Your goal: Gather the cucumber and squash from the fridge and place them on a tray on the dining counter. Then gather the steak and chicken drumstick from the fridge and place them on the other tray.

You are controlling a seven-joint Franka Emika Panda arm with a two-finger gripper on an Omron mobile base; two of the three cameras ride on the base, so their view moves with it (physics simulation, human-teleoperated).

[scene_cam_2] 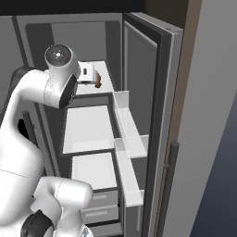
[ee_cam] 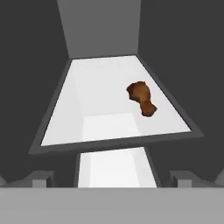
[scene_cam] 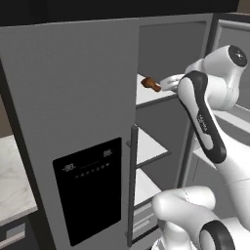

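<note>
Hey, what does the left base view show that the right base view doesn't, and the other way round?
Left base view alone: the closed fridge door's black dispenser panel in full.
Right base view alone: the open door's white bins in full.
Both: the arm reaching into the fridge, and the drumstick on the top shelf.

A pale marble countertop (scene_cam: 12, 180) lay at eight o'clock in the left base view, a dark drawer (scene_cam: 12, 234) beneath it.

A brown wooden panel (scene_cam_2: 185, 69) stood at two o'clock in the right base view.
</note>
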